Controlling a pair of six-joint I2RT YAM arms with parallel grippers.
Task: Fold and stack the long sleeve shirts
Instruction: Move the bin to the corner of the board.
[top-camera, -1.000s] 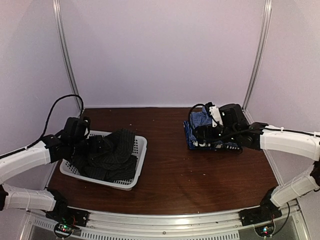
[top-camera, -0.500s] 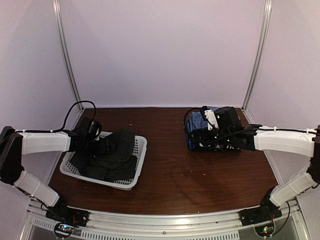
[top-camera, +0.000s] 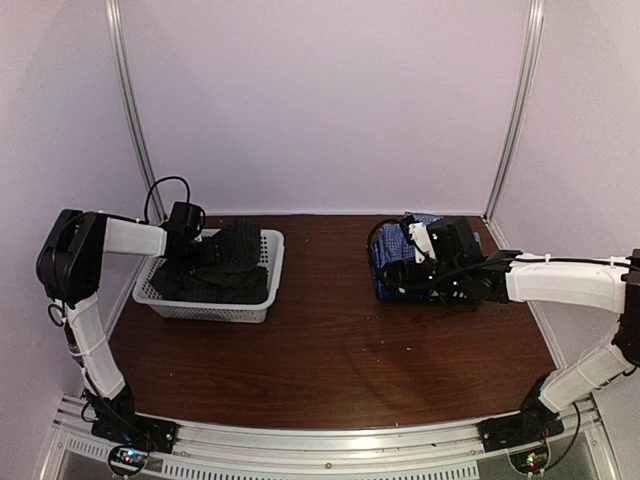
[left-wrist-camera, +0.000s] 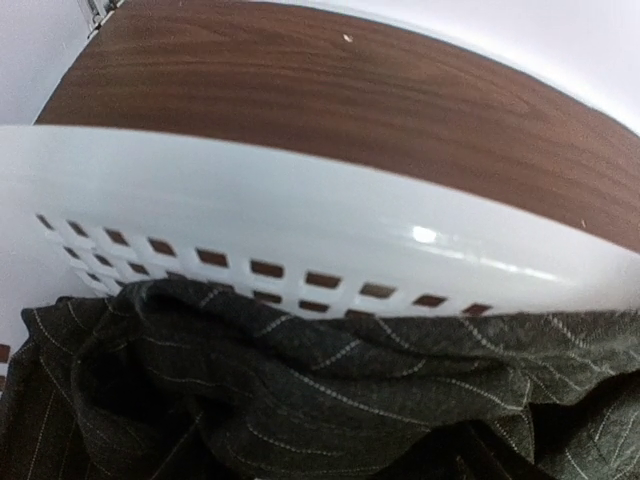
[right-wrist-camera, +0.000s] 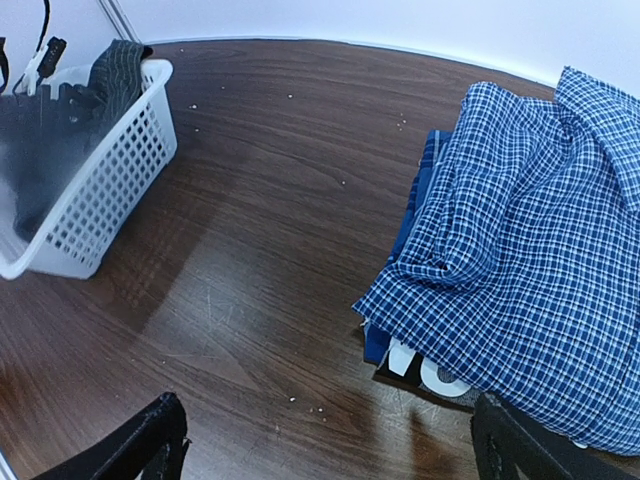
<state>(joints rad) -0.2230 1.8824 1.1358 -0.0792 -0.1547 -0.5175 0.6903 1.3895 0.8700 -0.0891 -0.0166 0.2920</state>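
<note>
The white basket (top-camera: 212, 308) has slid toward the upper left of the top view in the last second, the black pinstriped shirt (top-camera: 225, 272) still heaped inside. We cannot tell how the left jaws stand, buried there. The right jaws hang spread by the folded checked shirts (right-wrist-camera: 520, 250) at right. Nothing lifted out yet, we judge.

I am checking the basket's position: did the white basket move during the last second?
Yes. The white basket slid across the table, away from its near edge toward the back wall.
</note>
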